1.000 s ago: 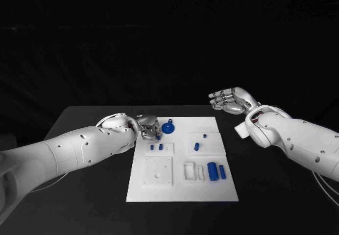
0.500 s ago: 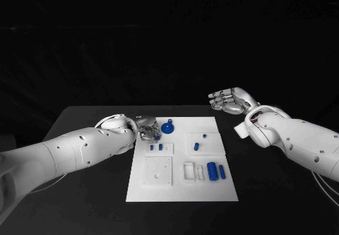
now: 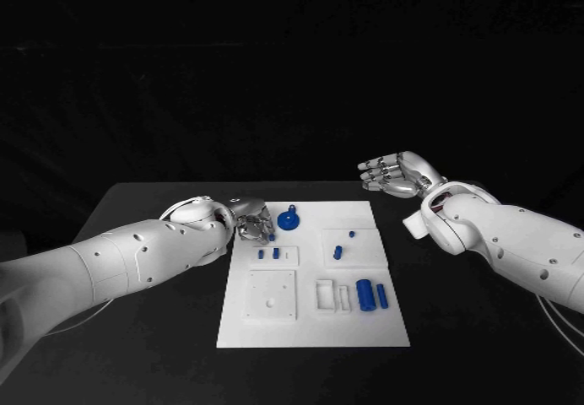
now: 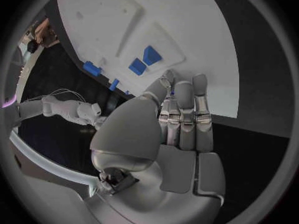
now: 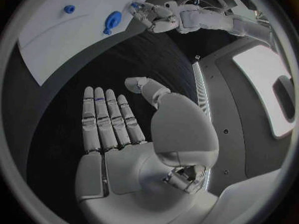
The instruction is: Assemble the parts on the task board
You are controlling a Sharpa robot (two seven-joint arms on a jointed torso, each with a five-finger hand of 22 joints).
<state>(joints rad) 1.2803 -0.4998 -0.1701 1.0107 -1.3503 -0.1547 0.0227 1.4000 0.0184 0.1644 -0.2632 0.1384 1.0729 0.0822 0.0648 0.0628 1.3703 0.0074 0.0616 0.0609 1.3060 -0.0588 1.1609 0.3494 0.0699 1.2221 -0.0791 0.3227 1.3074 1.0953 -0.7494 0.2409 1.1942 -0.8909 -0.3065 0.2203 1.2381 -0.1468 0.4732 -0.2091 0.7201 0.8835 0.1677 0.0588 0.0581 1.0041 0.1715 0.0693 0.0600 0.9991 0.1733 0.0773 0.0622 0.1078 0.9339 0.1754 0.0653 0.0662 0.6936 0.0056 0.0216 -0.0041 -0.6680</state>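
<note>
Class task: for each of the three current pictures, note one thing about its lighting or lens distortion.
Head view: dark surroundings, the white task board stands out brightly and its edges run straight. Left wrist view: fisheye circle, the board's edges bow behind the left hand. Right wrist view: same circular bending, the right hand evenly lit against the black table.

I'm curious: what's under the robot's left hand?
The silver left hand hovers over the white task board's far left corner, beside two small blue parts. Whatever its fingers cover is hidden.

Overhead head camera, two wrist fisheyes
</note>
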